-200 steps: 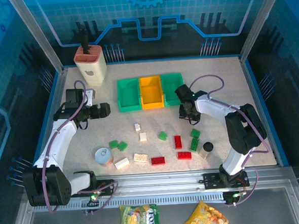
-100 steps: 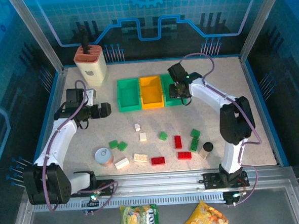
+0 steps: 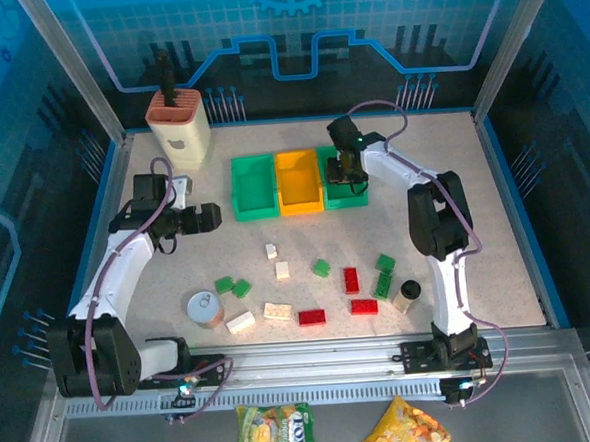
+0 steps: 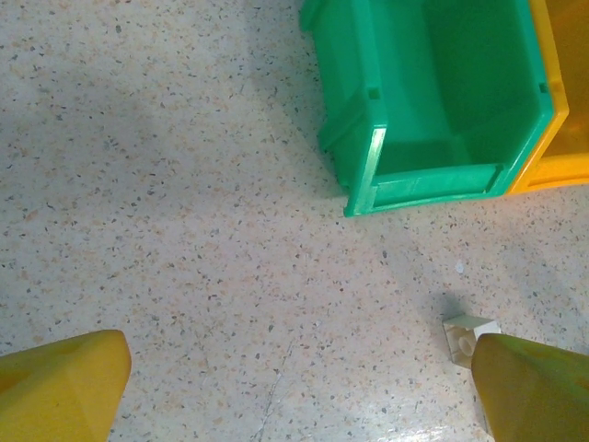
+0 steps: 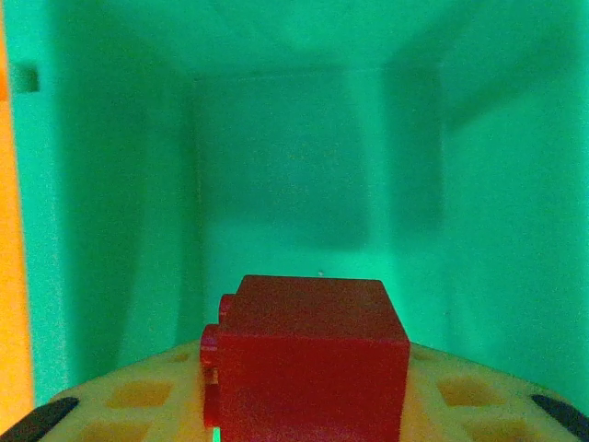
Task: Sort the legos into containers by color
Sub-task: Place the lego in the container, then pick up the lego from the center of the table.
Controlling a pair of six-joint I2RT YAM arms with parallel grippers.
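Left gripper (image 3: 203, 219) is spread wide with nothing between the jaws, hovering over bare table (image 4: 184, 230). A small cream brick (image 4: 469, 336) sits just beside one fingertip (image 4: 534, 387), so the left arm is the nearer one for it. Ahead of that gripper is the left green bin (image 4: 368, 175), looks empty, with the yellow bin (image 4: 561, 166) joined on its far side.

Right gripper (image 3: 350, 176) is pinching a red brick (image 5: 308, 359), held right over the right green bin (image 3: 344, 204). From the wrist view the bin floor lies straight below the brick, with green walls on every side and the yellow bin's wall off at the left edge. Likely a straight release from here, no sideways shift needed. The loose legos (image 3: 351, 280) lie well apart from this gripper, back toward the arm bases.
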